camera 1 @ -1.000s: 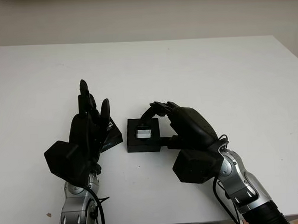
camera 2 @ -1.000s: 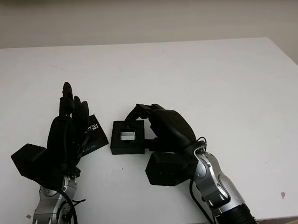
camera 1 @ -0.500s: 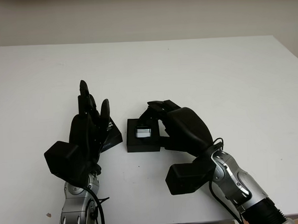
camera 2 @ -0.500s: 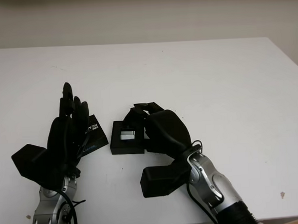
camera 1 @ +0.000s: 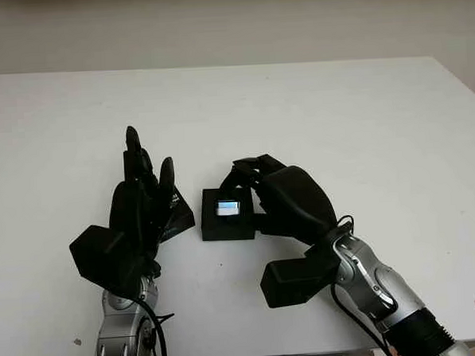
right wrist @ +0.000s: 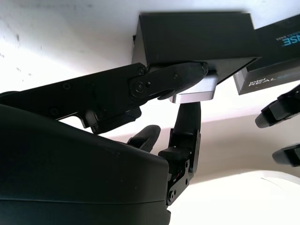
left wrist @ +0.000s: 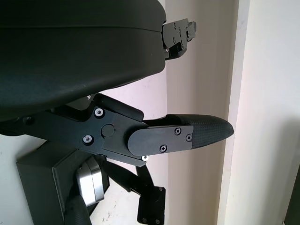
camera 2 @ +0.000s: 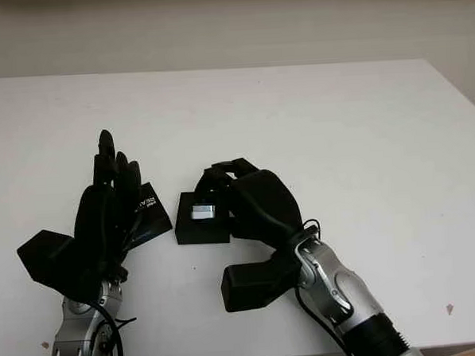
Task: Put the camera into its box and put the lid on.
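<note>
White table (camera 1: 337,101): right hand (camera 1: 282,195) (fingers curled) grips camera (camera 1: 227,208) over box (camera 1: 226,228)

lid (camera 1: 176,215) mostly hidden behind left hand (camera 1: 139,207); only a corner with partial lettering visible. box (camera 1: 228,223): right wall covered by right hand (camera 1: 282,198). camera (camera 1: 226,208) partly screened by right-hand fingers (right wrist: 180,77); whether it sits fully down in the box can't be told. both forearms cut off at bottom edge.
</note>
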Motion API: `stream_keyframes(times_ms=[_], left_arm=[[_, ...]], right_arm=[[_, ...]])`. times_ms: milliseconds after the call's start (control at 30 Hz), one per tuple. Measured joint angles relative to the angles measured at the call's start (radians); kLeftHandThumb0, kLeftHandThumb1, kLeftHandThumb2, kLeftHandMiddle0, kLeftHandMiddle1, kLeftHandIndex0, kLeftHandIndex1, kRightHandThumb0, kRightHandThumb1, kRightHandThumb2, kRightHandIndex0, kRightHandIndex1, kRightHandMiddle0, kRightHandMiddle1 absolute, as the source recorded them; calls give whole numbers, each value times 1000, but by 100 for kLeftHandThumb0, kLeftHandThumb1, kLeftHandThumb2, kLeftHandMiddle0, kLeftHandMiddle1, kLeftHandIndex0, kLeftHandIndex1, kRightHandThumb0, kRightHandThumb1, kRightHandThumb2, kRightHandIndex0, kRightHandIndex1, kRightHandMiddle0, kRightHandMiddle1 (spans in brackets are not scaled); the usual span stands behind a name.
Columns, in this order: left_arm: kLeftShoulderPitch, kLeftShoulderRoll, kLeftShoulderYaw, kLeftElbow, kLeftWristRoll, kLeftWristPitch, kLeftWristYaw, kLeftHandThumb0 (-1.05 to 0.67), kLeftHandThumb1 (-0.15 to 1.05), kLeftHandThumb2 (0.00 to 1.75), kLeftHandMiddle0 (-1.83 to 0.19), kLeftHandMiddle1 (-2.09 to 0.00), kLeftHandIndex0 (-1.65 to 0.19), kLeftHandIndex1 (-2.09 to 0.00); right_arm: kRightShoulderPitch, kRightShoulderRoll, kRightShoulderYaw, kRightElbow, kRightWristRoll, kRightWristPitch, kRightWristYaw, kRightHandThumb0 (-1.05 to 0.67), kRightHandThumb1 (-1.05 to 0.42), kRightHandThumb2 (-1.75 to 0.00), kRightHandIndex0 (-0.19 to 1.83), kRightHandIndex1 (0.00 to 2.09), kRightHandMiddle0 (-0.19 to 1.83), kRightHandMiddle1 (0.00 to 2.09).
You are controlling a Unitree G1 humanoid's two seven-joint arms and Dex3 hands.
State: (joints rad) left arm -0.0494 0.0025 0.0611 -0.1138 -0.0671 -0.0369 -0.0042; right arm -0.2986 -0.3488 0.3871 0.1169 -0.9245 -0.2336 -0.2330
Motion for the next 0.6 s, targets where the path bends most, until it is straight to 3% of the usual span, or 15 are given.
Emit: stream_keyframes(times_ms=[267,600], left_arm=[[1,0,0,0,0,1,1,-75,105,47,19,0,19,-4],[5,-1,0,-2,2,5,6,-73,105,49,19,-1,19,-4]], right_arm=[[-32,-42,46,9,-162,6,-114,-42,-89,-4,38,63,57,123],[-36,-50,59,16,-195,16,-148,-41,-86,-5,41,72,58,132]])
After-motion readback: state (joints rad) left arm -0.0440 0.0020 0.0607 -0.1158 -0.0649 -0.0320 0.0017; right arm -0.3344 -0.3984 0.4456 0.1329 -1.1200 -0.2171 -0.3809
